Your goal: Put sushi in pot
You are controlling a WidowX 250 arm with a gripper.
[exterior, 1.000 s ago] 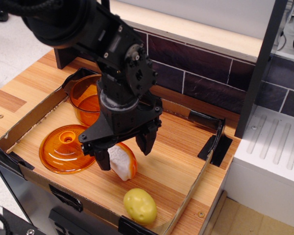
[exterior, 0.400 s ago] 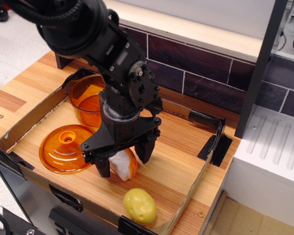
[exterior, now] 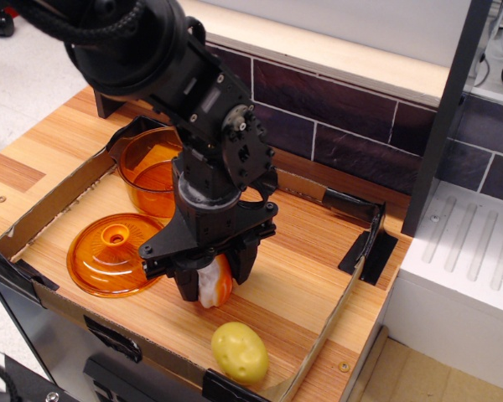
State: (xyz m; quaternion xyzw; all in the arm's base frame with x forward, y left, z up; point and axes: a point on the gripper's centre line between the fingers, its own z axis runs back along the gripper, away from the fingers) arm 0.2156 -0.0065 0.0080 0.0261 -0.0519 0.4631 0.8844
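Note:
The sushi (exterior: 214, 286), a white rice wedge with an orange top, lies on the wooden floor of the cardboard tray, mostly visible between my fingers. My black gripper (exterior: 213, 278) is down over it with its jaws closed against its sides. The pot (exterior: 145, 170), round translucent orange with deep walls, stands at the tray's back left, behind and left of the gripper; my arm covers its right part.
A flat domed orange lid (exterior: 109, 254) with a centre knob lies left of the gripper. A yellow-green potato-like ball (exterior: 240, 353) lies at the tray's front edge. The low cardboard wall (exterior: 54, 201) rings the tray. A white appliance (exterior: 461, 285) stands at the right.
The gripper has come down over the sushi and its jaws have closed from wide open onto it. The sushi still shows plainly between the fingers.

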